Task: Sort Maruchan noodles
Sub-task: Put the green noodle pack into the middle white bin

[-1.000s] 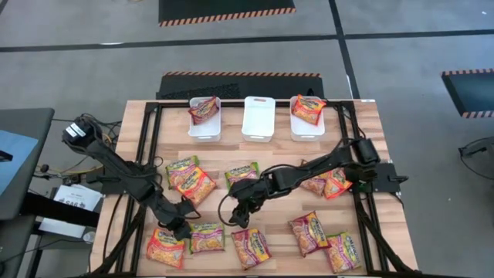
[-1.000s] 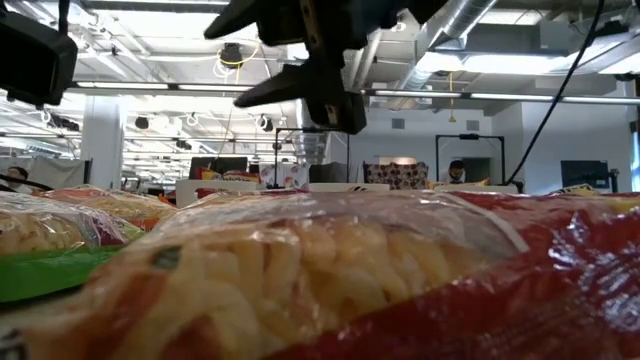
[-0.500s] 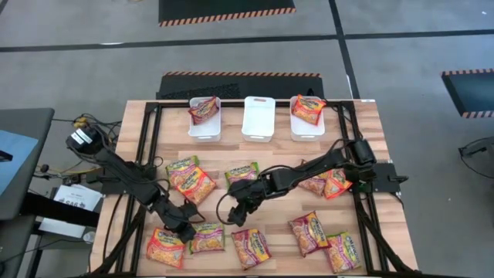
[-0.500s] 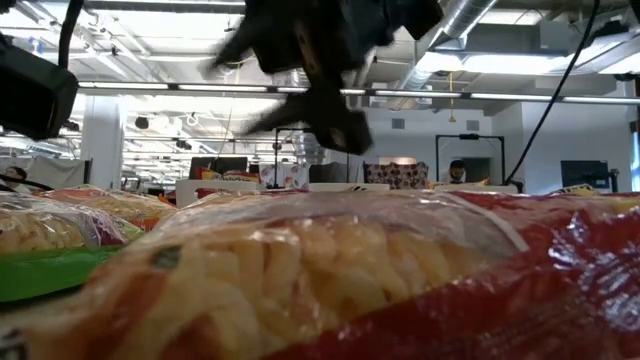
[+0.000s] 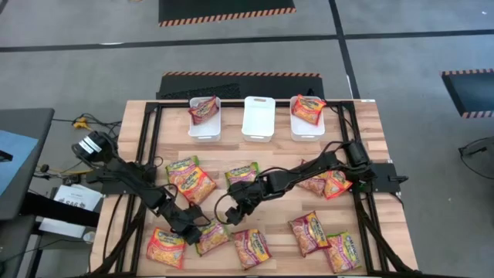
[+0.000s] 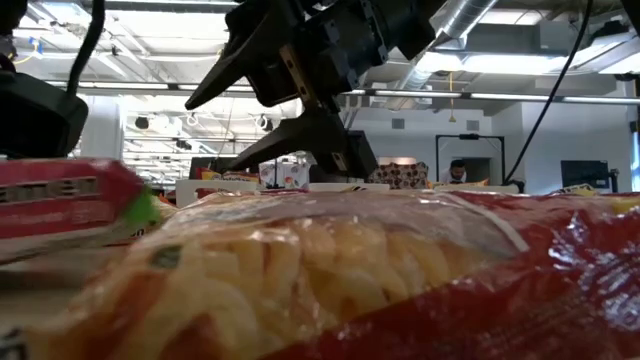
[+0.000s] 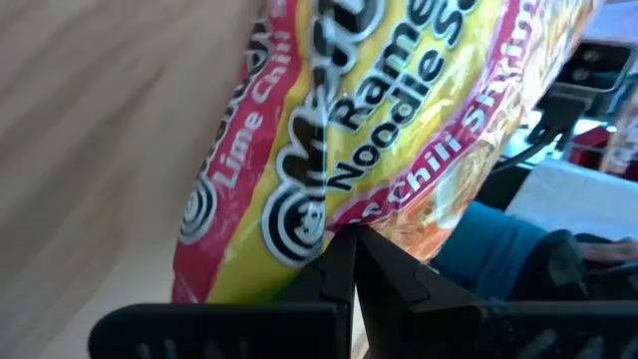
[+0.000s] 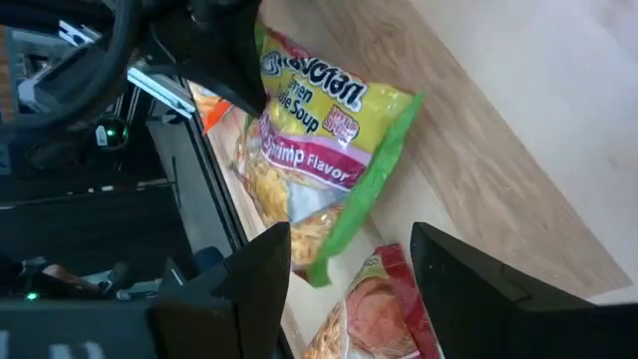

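A: The green-edged shrimp packet [image 5: 210,235] sits tilted at the near-left of the worktop [image 5: 363,127], one edge raised, just beside the red packet [image 5: 166,247]. The left gripper [image 5: 193,232] has its jaws closed on that edge.

B: So the step in hand is the pick-up. Next it probably needs a clean lift clear of its neighbours, then a carry to the bins at the far edge.

A: Which bin? The left bin [image 5: 204,117] holds a maroon packet, the right bin [image 5: 307,116] an orange one, and the middle bin [image 5: 258,118] shows nothing inside. That one looks likeliest for green.

B: And the arms?

A: The left arm reaches low from the left edge. The right gripper [image 5: 234,210] hangs over the middle of the worktop, jaws wide apart, holding nothing, near a maroon packet [image 5: 251,247].
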Tool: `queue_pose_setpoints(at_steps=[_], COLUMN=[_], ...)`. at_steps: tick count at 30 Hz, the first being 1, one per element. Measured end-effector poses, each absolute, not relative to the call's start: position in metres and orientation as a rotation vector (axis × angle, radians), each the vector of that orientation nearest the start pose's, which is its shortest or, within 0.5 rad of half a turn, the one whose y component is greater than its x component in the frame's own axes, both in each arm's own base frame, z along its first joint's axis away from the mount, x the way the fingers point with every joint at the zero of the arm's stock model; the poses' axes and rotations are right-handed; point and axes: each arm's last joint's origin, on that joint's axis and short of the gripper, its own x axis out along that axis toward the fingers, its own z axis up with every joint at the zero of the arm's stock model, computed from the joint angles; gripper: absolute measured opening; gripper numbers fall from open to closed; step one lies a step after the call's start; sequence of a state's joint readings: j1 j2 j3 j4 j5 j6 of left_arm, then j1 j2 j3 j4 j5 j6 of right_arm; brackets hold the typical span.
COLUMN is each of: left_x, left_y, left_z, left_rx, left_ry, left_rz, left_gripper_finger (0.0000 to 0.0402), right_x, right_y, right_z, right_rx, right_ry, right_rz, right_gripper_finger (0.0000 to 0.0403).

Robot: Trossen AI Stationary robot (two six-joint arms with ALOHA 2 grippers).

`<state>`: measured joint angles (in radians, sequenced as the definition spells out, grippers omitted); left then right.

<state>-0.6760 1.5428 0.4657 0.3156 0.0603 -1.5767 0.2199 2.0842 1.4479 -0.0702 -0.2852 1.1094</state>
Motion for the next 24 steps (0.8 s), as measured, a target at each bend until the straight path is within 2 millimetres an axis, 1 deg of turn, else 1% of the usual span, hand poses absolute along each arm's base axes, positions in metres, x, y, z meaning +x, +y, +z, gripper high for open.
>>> queue_pose_setpoints(at_steps=[10, 20, 24], left_x=[0.204, 0.212, 0.215], left_y=[-0.148, -0.135, -0.130], left_z=[0.110, 0.110, 0.110], left_rx=[-1.191, -1.170, -1.161], left_ry=[1.026, 0.985, 0.974], left_rz=[0.105, 0.127, 0.132], left_gripper_finger=[0.0000, 0.0000, 0.0000], right_x=[0.443, 0.444, 0.441], right_y=[0.105, 0.100, 0.097], right_z=[0.174, 0.174, 0.170], right_rx=[1.075, 1.101, 1.109], right_ry=[0.904, 0.892, 0.909], right_rz=[0.017, -0.023, -0.100], right_gripper_finger=[0.0234, 0.0234, 0.0234])
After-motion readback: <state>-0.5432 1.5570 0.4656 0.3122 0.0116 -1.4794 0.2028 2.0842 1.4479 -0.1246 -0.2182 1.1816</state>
